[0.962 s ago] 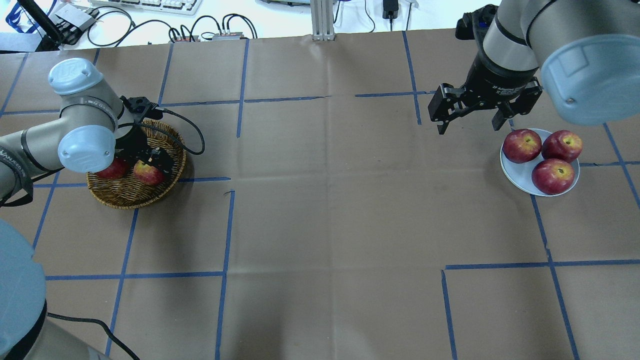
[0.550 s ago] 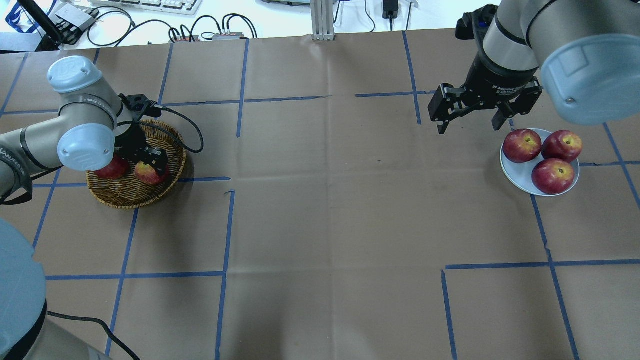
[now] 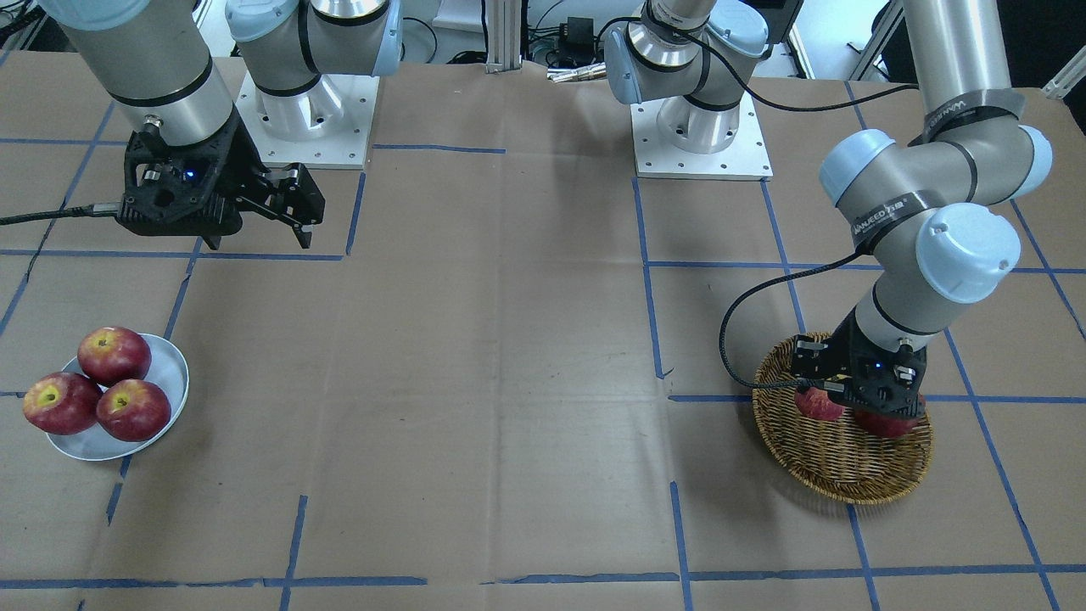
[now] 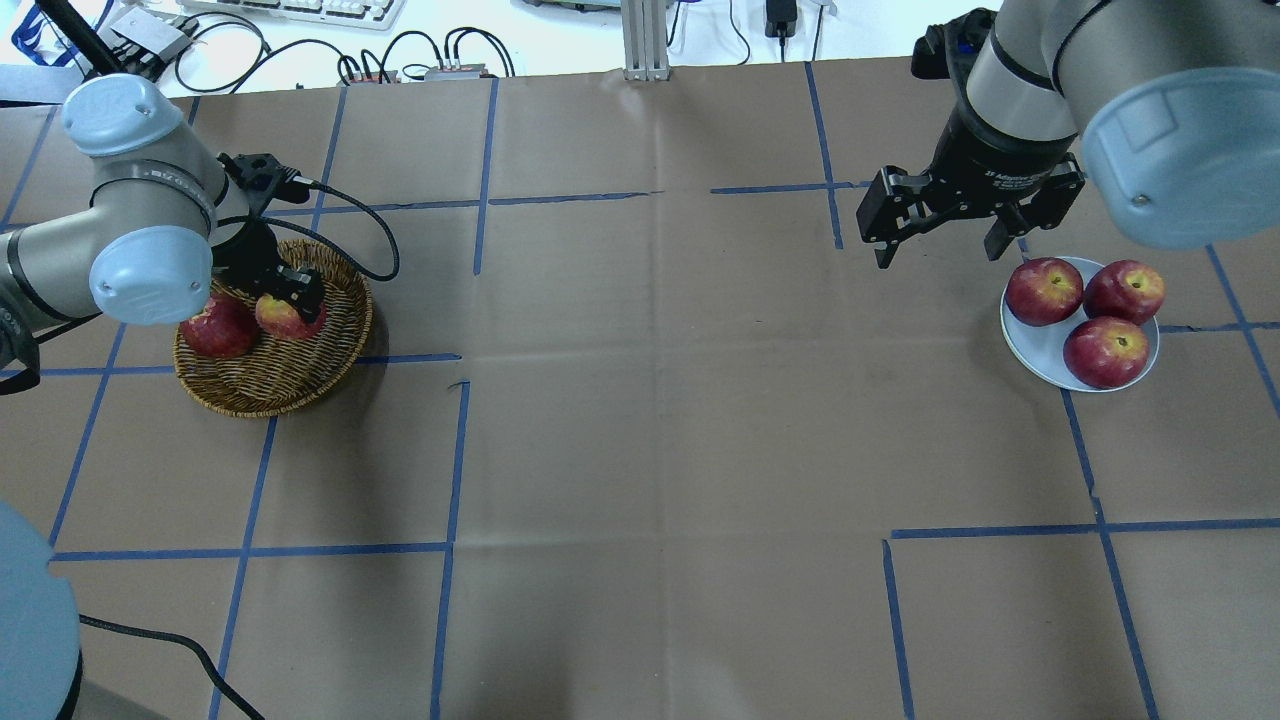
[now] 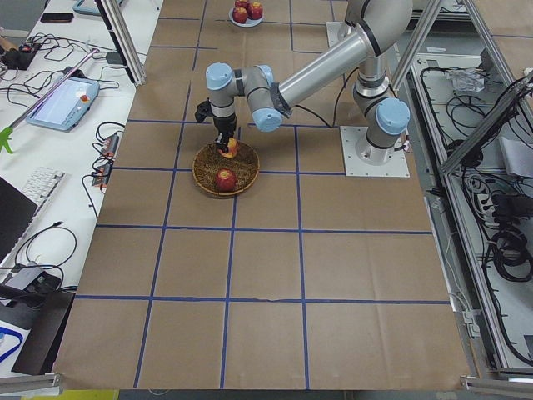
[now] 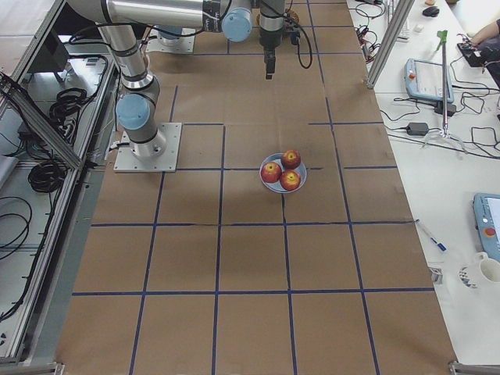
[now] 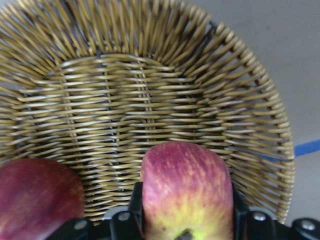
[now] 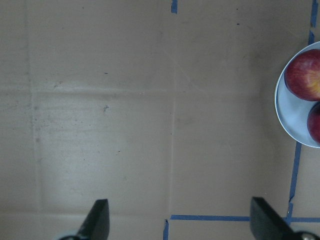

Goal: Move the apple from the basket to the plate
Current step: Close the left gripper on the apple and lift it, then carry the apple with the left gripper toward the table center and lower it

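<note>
Overhead exterior: apple [image 4: 279, 319] is gripped between the fingers of the left gripper [image 4: 287, 310], over the basket [image 4: 300, 385] at 9 o'clock on the bench [image 4: 650, 400]. Right gripper [image 4: 940, 258] is held at 11 o'clock of the plate [image 4: 1040, 352], fingers spread, empty.

Layout right now: the basket [image 4: 290, 378] sits far over on my left side of the worktop [image 4: 650, 420], and the plate [image 4: 1040, 352] is far over on my right, well apart. My left gripper [image 4: 288, 312] has the apple [image 4: 278, 318] above the basket, with another apple [image 4: 218, 328] lying in the basket just left of it. Three apples [image 4: 1105, 352] sit on the plate. My right gripper [image 4: 940, 258] hangs beside the plate, on the side toward the middle.
</note>
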